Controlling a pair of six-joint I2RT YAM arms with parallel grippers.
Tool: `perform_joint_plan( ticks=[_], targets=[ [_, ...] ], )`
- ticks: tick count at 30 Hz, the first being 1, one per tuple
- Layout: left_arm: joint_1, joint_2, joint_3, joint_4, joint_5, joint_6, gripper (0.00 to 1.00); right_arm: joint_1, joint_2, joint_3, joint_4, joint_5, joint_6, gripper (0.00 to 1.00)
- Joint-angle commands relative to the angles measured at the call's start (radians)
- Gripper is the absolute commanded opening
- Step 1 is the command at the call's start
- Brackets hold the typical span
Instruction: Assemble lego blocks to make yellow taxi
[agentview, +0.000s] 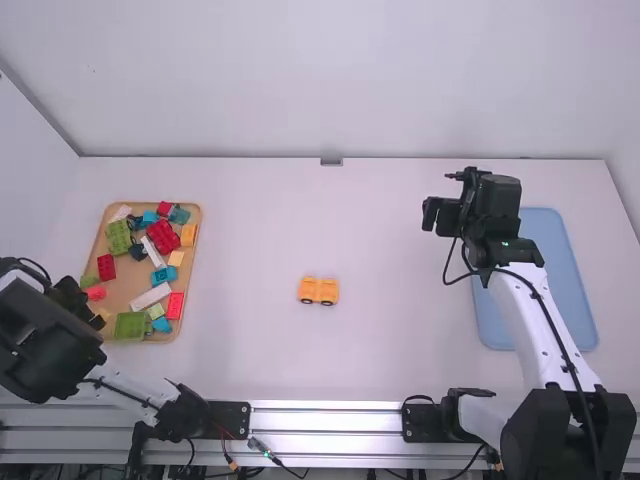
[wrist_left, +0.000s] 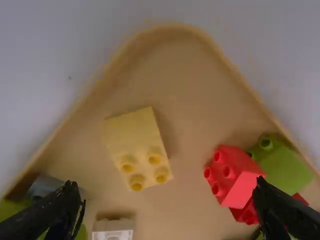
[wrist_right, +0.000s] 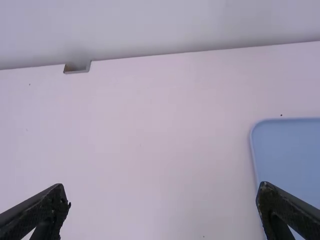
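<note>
Yellow-orange and low, the wheeled piece (agentview: 318, 291) sits upright near the middle of the white table (agentview: 400, 340), between the two trays and apart from both, and you would likely read it as the taxi's base, put where either arm could build on it. Your left gripper (wrist_left: 167, 197) hangs over a rounded corner of the wooden tray (wrist_left: 190, 80), its fingers well apart, with a pale yellow block (wrist_left: 137, 147) below and between them, touched by neither. That placing looks like the lead-in to a pick; you would probably need to turn the fingers to suit the block's slant, then lower and close on its sides. Watch the red block (wrist_left: 232, 175) nearby, which a wide finger might nudge on the way down. Your right gripper (wrist_right: 162, 192) is held above the table beside the blue tray (agentview: 560, 280), its fingers also apart and nothing between them, perhaps kept there to leave your left arm room. Inside the wooden tray you have a loose mix: red, green, blue, white and yellow pieces, some leaning against each other, so colour alone sorts your taxi parts. Perhaps the blue tray is meant for the finished taxi, though you cannot tell from its position.
</note>
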Motion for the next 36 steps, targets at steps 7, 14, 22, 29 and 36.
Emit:
perform_joint_plan(
  ticks=[7,14,22,29,36],
  targets=[
    [-0.022,0.070,0.010,-0.031,0.020,-0.087,0.86,-0.004,0.008,0.043,-0.001,-0.006,0.000,0.99],
    [-0.059,0.070,-0.027,-0.003,-0.069,-0.186,0.70,-0.004,0.008,0.043,-0.001,-0.005,0.000,0.99],
    [-0.060,0.070,-0.043,0.018,-0.085,-0.196,0.45,-0.004,0.008,0.043,0.000,-0.006,0.001,0.99],
    [-0.059,0.070,-0.043,0.009,-0.128,-0.194,0.35,-0.004,0.008,0.043,0.000,-0.006,0.000,0.99],
    [-0.063,0.070,-0.043,0.007,-0.133,-0.187,0.24,-0.004,0.008,0.043,-0.002,-0.006,0.000,0.99]
  ],
)
